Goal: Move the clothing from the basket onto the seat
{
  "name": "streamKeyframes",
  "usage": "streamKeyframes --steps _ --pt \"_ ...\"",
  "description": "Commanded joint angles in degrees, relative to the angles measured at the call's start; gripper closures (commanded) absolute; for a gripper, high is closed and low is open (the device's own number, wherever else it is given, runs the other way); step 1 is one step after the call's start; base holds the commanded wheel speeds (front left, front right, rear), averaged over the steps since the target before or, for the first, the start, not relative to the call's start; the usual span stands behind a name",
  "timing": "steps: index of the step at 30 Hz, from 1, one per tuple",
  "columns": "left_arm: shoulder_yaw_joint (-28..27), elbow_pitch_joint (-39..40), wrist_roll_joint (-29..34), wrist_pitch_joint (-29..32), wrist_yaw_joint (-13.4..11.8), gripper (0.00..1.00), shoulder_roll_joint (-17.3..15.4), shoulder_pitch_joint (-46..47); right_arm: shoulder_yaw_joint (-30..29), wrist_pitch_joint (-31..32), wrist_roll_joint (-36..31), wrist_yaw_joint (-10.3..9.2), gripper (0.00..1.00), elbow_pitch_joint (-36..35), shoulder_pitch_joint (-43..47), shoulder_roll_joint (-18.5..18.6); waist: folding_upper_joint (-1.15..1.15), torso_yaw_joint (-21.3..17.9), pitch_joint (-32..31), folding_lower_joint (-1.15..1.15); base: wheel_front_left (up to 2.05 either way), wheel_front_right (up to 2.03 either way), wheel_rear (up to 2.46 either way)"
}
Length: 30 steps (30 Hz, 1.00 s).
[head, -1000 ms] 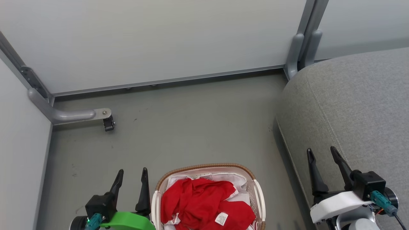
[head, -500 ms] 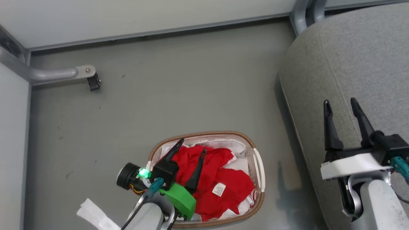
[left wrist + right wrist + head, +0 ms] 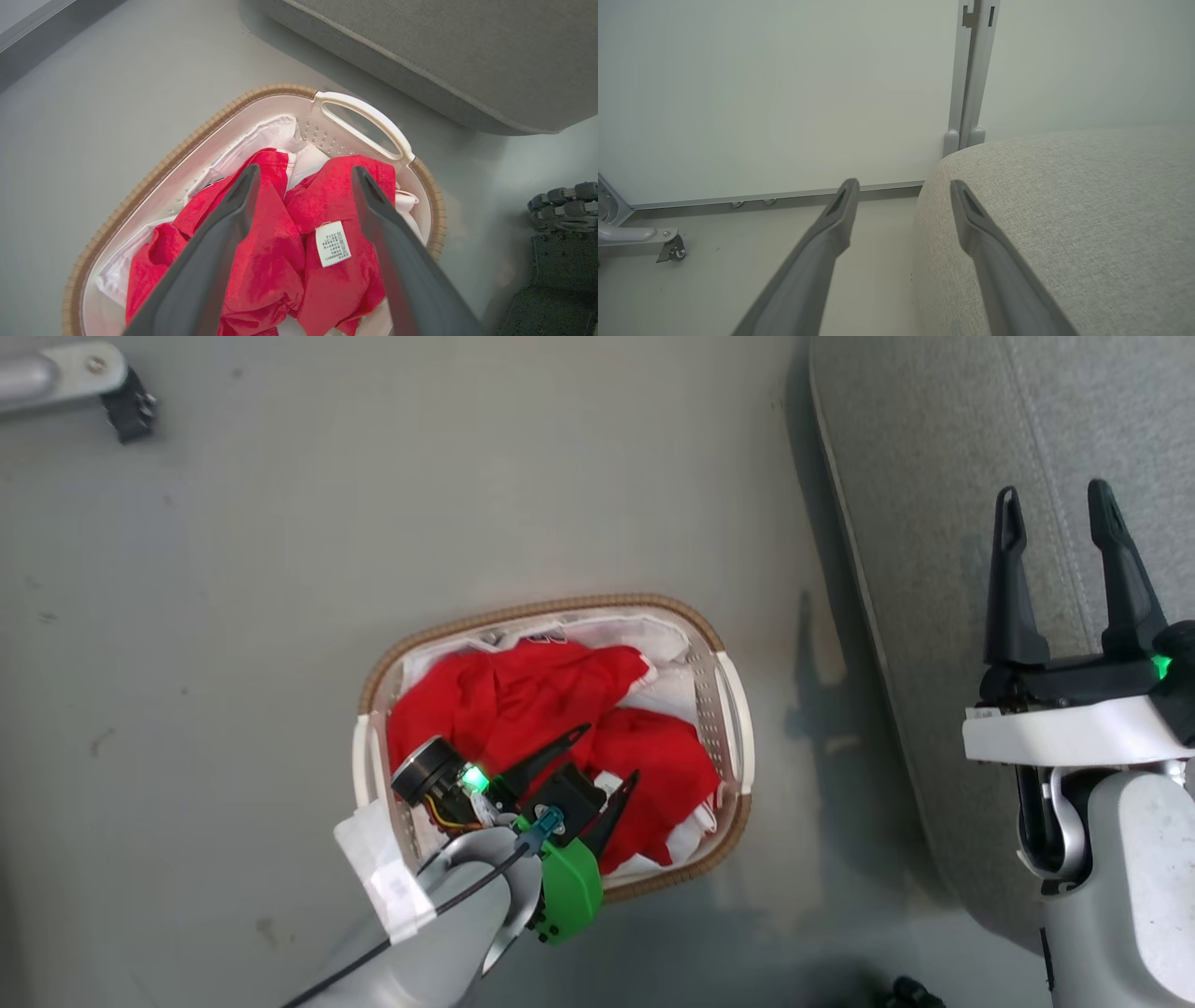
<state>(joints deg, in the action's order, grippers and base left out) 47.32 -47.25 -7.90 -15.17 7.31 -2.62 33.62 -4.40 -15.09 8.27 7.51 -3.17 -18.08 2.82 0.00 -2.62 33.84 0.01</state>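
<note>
The oval white basket (image 3: 734, 709) with its brown woven rim stands on the floor, and the red clothing (image 3: 523, 700) lies crumpled inside it over the white liner. My left gripper (image 3: 611, 754) hangs open just above the red pile, fingers spread and empty. In the left wrist view the clothing (image 3: 275, 252) shows a white label (image 3: 332, 243) between my open left gripper (image 3: 303, 175) fingers, with the basket (image 3: 364, 122) handle beyond. The grey seat (image 3: 934, 476) rises at the right. My right gripper (image 3: 1053, 502) stands open above its near edge, and over the seat (image 3: 1087, 224) in the right wrist view (image 3: 901, 186).
A grey metal leg with a black caster (image 3: 126, 401) sits at the far left on the floor. Pale wall panels and a grey post (image 3: 973, 70) close off the back. Bare grey floor (image 3: 280, 569) surrounds the basket. A dark robot base part (image 3: 556, 247) lies right of the basket.
The head camera has tilted further down, shifting the whole picture. My left gripper has come in from beside the basket to over the red clothing. The right gripper stays open by the seat.
</note>
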Motion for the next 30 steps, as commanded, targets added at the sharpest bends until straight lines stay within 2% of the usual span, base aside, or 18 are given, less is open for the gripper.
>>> streamKeyframes --steps 1,8,14,17,21,28,29,30 --pt "1.8 -1.5 -0.3 0.0 0.3 0.0 -0.5 2.4 0.2 -0.1 0.5 -0.04 0.0 -0.7 -1.2 0.1 0.0 -4.7 8.4 -0.01 0.0 0.0 0.0" --pt "11.6 -9.9 -1.6 0.0 0.2 0.0 -0.5 9.1 2.1 -0.1 2.0 -0.05 0.0 -2.8 -3.4 0.1 0.0 -7.4 14.8 -0.01 0.0 0.0 0.0" --pt "16.4 -17.0 -2.6 0.0 0.2 0.0 -0.4 13.9 4.2 -0.1 4.9 -0.05 0.0 -3.5 -4.9 0.1 0.0 -10.0 18.6 -0.01 0.0 0.0 0.0" --pt "17.0 -19.7 -2.7 0.0 0.2 0.0 -0.5 16.0 5.3 -0.1 6.2 -0.05 0.0 -3.6 -5.1 0.1 0.0 -11.0 19.7 -0.01 0.0 0.0 0.0" --pt "17.6 -22.7 -2.0 0.2 -1.0 0.0 -0.5 18.1 6.4 -0.1 8.0 -0.05 0.0 -3.4 -5.1 0.1 0.0 -12.3 20.7 -0.01 0.0 0.0 0.0" --pt "18.6 -25.2 -1.7 3.5 -2.4 0.0 -0.6 19.9 7.9 -0.1 10.1 -0.05 0.0 -3.3 -5.2 0.1 0.0 -14.1 21.7 -0.01 0.0 0.0 0.0" --pt "18.6 -25.4 -1.8 3.9 -2.4 0.15 -0.6 20.0 8.0 -0.1 10.4 -0.05 0.0 -3.2 -5.1 0.1 0.0 -14.3 21.7 -0.01 0.0 0.0 0.0" --pt "18.7 -25.5 -2.0 4.3 -2.4 0.55 -0.6 20.1 8.1 -0.1 10.6 -0.05 0.0 -3.1 -5.1 0.1 0.0 -14.5 21.7 -0.01 0.0 0.0 0.0"
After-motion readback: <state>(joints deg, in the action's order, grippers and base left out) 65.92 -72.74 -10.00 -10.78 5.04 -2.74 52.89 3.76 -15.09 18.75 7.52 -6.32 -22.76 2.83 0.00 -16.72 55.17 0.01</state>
